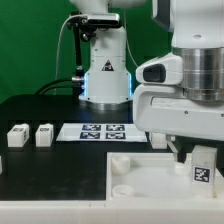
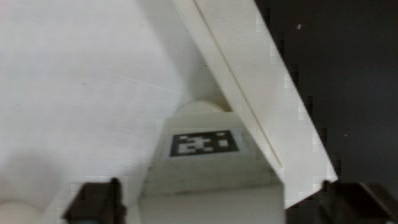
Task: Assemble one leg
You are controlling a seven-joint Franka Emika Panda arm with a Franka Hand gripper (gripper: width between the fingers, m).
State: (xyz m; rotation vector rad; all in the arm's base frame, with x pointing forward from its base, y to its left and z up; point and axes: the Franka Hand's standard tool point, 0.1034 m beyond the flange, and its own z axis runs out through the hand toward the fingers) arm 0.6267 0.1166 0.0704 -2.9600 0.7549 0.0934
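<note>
A leg, a small white block with a black-and-white tag on its face, stands upright at the right end of the large white tray-like part. My gripper hangs right over it, one dark finger beside it. In the wrist view the leg's tag lies between the two dark fingertips, which stand wide apart with gaps on both sides of the leg. My gripper is open and holds nothing. Two more legs lie on the black table at the exterior view's left.
The marker board lies flat behind the tray-like part, in front of the robot base. The tray-like part's raised rim and a round corner socket are close to the gripper.
</note>
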